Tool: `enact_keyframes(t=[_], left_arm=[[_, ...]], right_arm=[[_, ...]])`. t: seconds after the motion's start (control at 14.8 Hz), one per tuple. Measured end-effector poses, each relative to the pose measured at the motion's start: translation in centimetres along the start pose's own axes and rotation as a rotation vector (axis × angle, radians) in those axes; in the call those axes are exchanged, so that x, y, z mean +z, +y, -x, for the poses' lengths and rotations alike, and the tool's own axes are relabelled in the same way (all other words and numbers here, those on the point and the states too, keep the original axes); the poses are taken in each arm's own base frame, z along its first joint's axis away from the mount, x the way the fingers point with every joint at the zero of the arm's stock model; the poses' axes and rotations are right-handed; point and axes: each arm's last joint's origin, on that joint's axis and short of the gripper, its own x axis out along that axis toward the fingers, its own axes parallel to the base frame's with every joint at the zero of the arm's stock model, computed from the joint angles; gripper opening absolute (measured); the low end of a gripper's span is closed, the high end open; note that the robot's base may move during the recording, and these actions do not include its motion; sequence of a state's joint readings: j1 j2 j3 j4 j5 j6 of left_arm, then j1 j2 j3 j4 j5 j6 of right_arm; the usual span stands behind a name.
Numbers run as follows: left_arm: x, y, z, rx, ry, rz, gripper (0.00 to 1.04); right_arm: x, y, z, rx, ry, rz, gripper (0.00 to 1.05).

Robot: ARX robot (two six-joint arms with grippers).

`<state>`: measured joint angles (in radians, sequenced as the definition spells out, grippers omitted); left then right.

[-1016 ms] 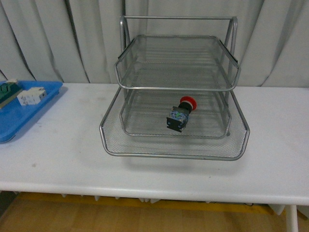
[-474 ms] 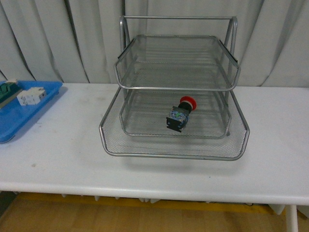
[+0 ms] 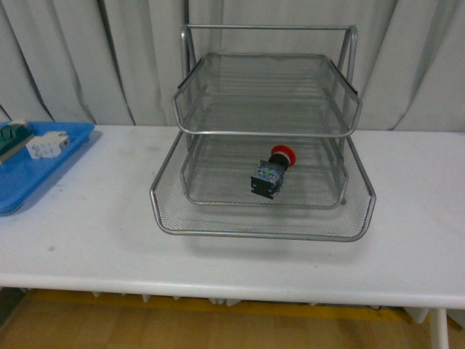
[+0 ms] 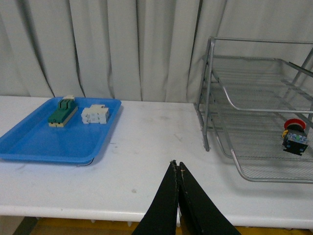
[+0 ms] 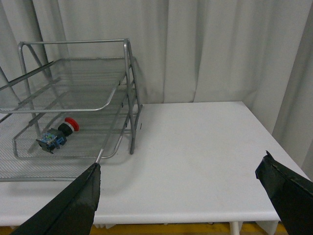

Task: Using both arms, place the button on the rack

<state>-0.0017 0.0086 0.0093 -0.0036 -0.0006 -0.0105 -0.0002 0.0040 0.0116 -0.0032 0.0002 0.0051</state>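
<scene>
The button, red cap on a dark boxy body, lies on its side on the bottom tier of the silver wire rack. It also shows in the left wrist view and the right wrist view. Neither arm shows in the front view. My left gripper is shut and empty, above the table's front edge, well left of the rack. My right gripper is open and empty, above the table to the right of the rack.
A flat blue tray at the table's left holds a green-and-cream block and a white terminal block. White curtains hang behind the table. The table's right edge is near the right gripper.
</scene>
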Motion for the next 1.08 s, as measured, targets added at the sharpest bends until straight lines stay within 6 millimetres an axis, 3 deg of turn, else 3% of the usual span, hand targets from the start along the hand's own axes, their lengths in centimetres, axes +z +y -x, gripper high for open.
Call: enact_keyframes(t=[0.14, 0.2, 0.61, 0.68, 0.81, 0.95, 1.08], left_arm=[[0.0, 0.0, 0.0, 0.0, 0.0, 0.0, 0.08], [0.0, 0.0, 0.0, 0.0, 0.0, 0.0, 0.24], [0.0, 0.0, 0.0, -0.001, 0.0, 0.0, 0.98], [0.0, 0.0, 0.0, 0.0, 0.0, 0.0, 0.98], [0.0, 0.0, 0.0, 0.0, 0.0, 0.0, 0.98], [0.0, 0.0, 0.0, -0.001, 0.0, 0.0, 0.98], [0.0, 0.0, 0.0, 0.0, 0.0, 0.0, 0.98]], right_arm=[[0.0, 0.0, 0.0, 0.0, 0.0, 0.0, 0.98], [0.0, 0.0, 0.0, 0.0, 0.0, 0.0, 0.98], [0.2, -0.1, -0.8, 0.062, 0.02, -0.06, 0.98], [1.1, -0.4, -1.8, 0.071, 0.016, -0.089, 0.98], [4.6, -0.5, -5.8, 0.095, -0.049, -0.122, 0.98], [7.0, 1.0, -12.7, 0.155, 0.029, -0.175, 0.98], [5.2, 4.1, -19.8, 0.195, 0.313, -0.207, 0.98]])
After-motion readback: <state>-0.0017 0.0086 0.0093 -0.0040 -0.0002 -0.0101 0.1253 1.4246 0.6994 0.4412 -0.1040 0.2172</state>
